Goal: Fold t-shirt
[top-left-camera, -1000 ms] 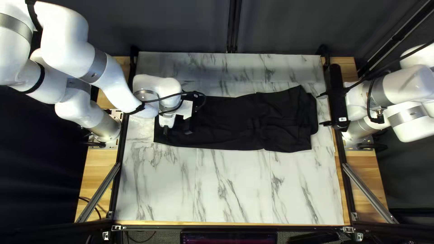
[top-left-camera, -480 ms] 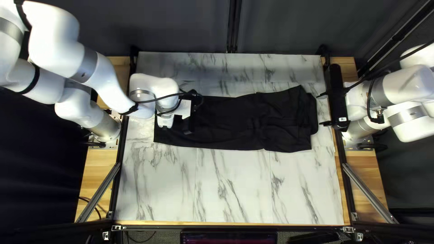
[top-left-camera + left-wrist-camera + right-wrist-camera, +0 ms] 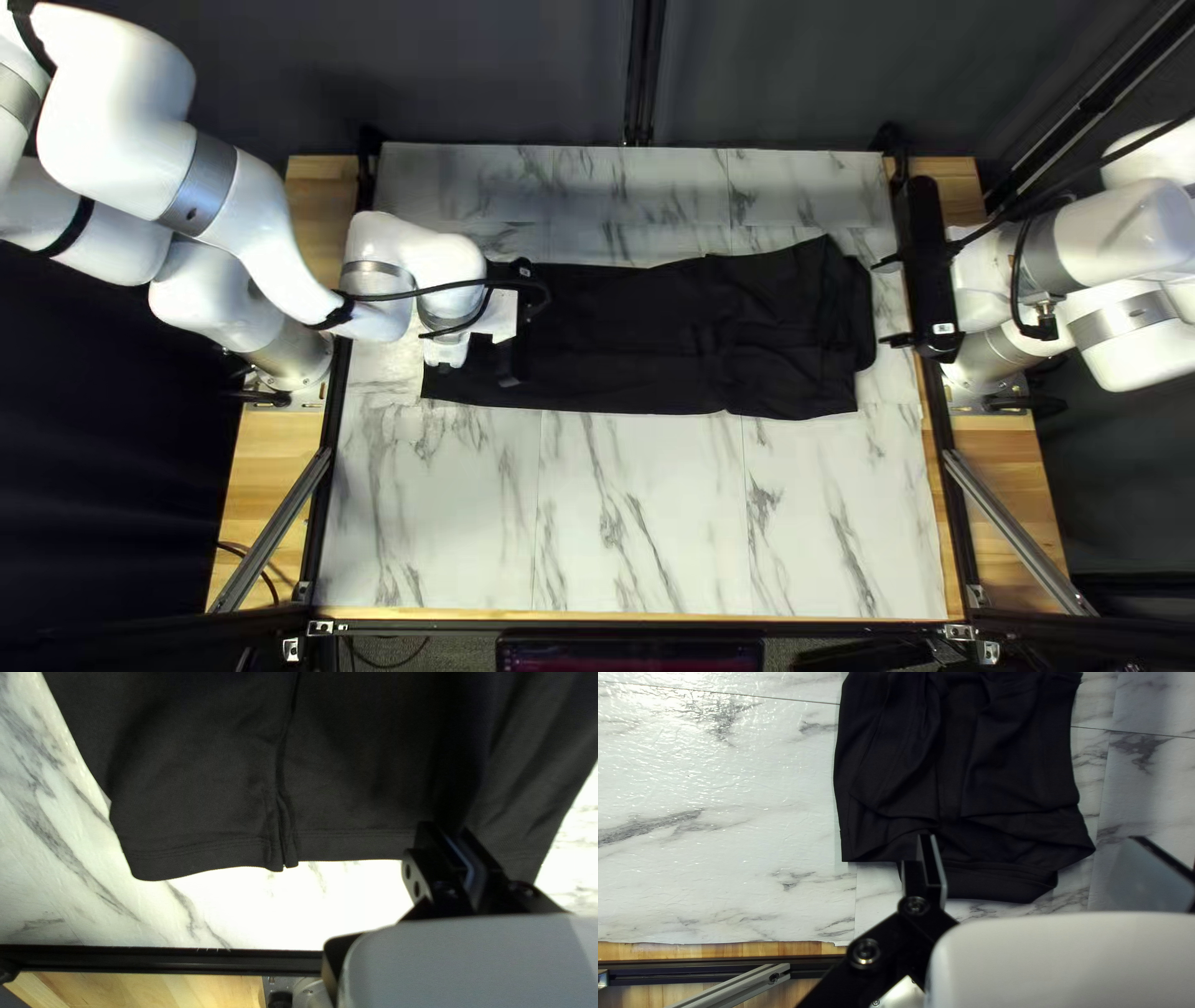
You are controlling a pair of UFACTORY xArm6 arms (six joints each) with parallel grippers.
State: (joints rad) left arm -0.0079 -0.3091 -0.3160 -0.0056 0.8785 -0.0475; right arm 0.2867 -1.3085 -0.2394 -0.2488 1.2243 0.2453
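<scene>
The shirt (image 3: 647, 349) is lying on the marbled worktop (image 3: 635, 523) as a long black strip, stretching from beneath my left arm (image 3: 268, 237) toward my right arm (image 3: 1096, 249). Its hem is facing the left arm's base, and wrinkles are running across the opposite end, where a narrow flap of cloth is sticking out. My left tool (image 3: 508, 380) is reaching over the hem end, close to the corner nearer the viewer; its two fingers (image 3: 431, 843) are standing almost together, right at the hem in the wrist view, but I cannot tell whether they are pinching any cloth. My right tool (image 3: 890, 301) is waiting just beyond the wrinkled end, spread wide and holding nothing. In its own wrist view, one finger is showing in front of the wrinkled end, while the other is standing off past the shirt's side.
</scene>
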